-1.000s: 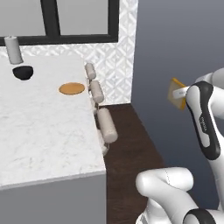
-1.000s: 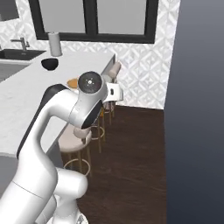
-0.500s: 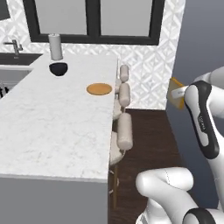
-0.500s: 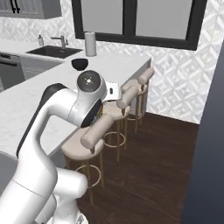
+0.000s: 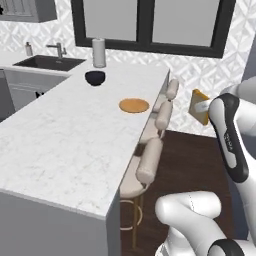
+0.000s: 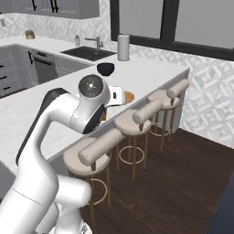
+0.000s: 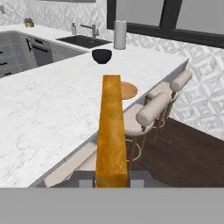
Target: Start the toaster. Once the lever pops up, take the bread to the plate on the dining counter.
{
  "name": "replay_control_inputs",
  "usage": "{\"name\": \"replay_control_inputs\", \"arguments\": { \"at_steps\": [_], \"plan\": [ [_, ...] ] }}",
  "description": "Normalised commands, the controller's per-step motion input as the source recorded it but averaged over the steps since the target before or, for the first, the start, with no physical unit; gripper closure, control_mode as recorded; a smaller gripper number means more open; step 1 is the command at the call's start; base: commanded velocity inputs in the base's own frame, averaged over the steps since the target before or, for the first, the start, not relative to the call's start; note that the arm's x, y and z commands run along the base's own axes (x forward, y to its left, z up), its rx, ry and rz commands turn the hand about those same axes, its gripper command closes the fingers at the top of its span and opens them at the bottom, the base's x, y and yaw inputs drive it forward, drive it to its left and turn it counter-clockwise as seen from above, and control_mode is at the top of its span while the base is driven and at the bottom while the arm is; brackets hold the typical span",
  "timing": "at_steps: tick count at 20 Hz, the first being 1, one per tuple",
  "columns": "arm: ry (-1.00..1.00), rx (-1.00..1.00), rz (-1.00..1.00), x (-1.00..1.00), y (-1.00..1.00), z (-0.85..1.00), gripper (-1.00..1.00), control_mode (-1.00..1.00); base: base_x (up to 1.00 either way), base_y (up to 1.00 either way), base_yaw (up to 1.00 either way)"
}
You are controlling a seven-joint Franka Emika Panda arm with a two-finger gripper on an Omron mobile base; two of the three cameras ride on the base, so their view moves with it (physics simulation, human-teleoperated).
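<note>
My gripper [image 7: 111,182] is shut on the bread [image 7: 111,131], a tan slice seen edge-on with its golden-orange crust running up the middle of the hand view. From the left base camera the bread [image 5: 198,106] hangs in the gripper [image 5: 204,108] to the right of the dining counter [image 5: 75,135], above the dark floor beyond the stools. The round orange-brown plate [image 5: 134,105] lies on the white marble near its right edge; in the hand view the plate [image 7: 130,90] peeks out behind the slice. The toaster is out of view.
A black bowl [image 5: 95,77] and a grey cylinder [image 5: 99,52] stand on the counter beyond the plate. A sink with faucet [image 5: 48,61] is at the back left. Padded bar stools [image 5: 149,160] line the counter's right side over dark wood floor [image 6: 183,183].
The whole scene has shifted as the base drove and turned: counter and plate now sit closer and more central. The bread stays held in the gripper.
</note>
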Motion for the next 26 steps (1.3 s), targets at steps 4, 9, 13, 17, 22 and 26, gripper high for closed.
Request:
{"name": "replay_control_inputs", "arguments": {
  "at_steps": [4,9,13,17,22,26],
  "plan": [
    [0.0,0.0,0.0,0.0,0.0,0.0,1.0,1.0,0.52,-0.72,0.34],
    [0.0,0.0,0.0,0.0,0.0,0.0,1.0,1.0,0.54,-0.75,0.39],
    [0.0,0.0,0.0,0.0,0.0,0.0,1.0,1.0,0.58,-0.88,0.44],
    [0.0,0.0,0.0,0.0,0.0,0.0,1.0,1.0,0.46,-0.89,0.45],
    [0.0,0.0,0.0,0.0,0.0,0.0,1.0,1.0,0.44,-0.87,0.46],
    [0.0,0.0,0.0,0.0,0.0,0.0,1.0,1.0,0.33,-0.99,0.49]
  ]
}}
